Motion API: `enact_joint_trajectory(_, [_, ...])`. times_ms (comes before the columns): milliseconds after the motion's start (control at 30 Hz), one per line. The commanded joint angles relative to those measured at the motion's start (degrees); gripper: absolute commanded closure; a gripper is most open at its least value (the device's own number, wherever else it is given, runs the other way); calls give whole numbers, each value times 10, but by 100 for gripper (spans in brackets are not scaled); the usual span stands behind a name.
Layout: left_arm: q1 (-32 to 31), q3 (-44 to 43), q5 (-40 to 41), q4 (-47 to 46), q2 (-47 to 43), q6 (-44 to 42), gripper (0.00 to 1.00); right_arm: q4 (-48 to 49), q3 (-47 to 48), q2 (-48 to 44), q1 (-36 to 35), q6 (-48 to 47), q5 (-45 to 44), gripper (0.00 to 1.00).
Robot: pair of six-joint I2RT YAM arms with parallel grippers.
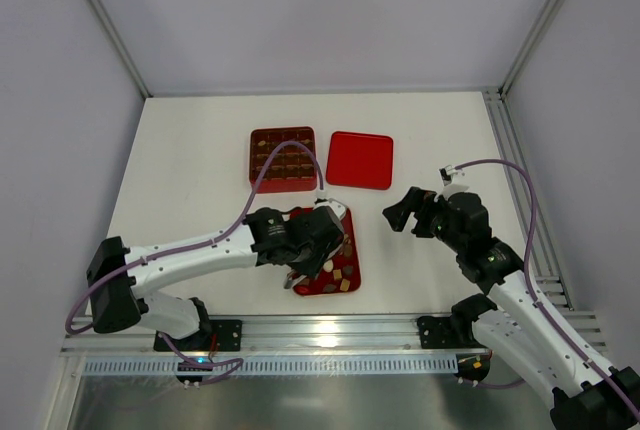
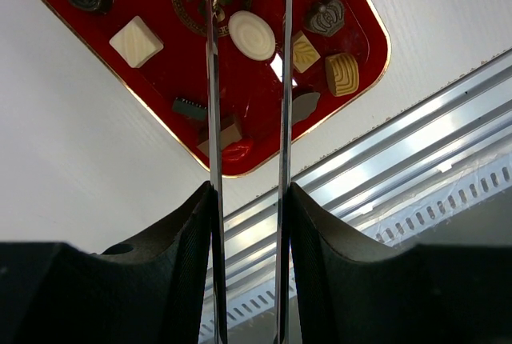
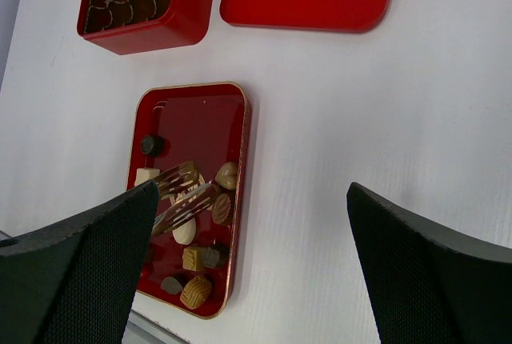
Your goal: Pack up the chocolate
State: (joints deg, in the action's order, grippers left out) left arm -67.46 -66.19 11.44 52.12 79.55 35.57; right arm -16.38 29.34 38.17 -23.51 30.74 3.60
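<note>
Several chocolates (image 1: 338,275), dark, tan and cream-white, lie loose on a flat red gold-rimmed tray (image 1: 352,222). My left gripper (image 1: 305,240) is above the tray, shut on metal tongs (image 2: 211,120). The tong blades run out over the tray (image 2: 360,16), and a cream-white oval chocolate (image 2: 251,35) shows between them. I cannot tell whether they touch it. In the right wrist view the tongs (image 3: 186,200) hover over the chocolates (image 3: 196,258) on the tray (image 3: 244,160). My right gripper (image 1: 405,212) is open and empty over the bare table, right of the tray.
A red square box (image 1: 282,157) with a brown grid insert stands behind the tray, also in the right wrist view (image 3: 144,0). Its red lid (image 1: 360,160) lies flat to the right of it. An aluminium rail (image 2: 416,128) runs along the table's near edge.
</note>
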Motion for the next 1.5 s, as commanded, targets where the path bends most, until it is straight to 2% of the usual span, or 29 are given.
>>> enact_joint_trajectory(0, [-6,-23,12,-5,1,1,60,11,-3,-6,-2,2,-8,0])
enact_joint_trajectory(700, [-15,-44,8,4,-16,3,59,4,-6,-21,-1,6,-10,0])
enact_joint_trajectory(1033, [-19,-46,53,27,0,19,58,3,-9,-23,-2,6,-8,0])
enact_joint_trajectory(1467, [-19,-48,23,19,17,13,58,0,-10,-28,-2,6,-9,0])
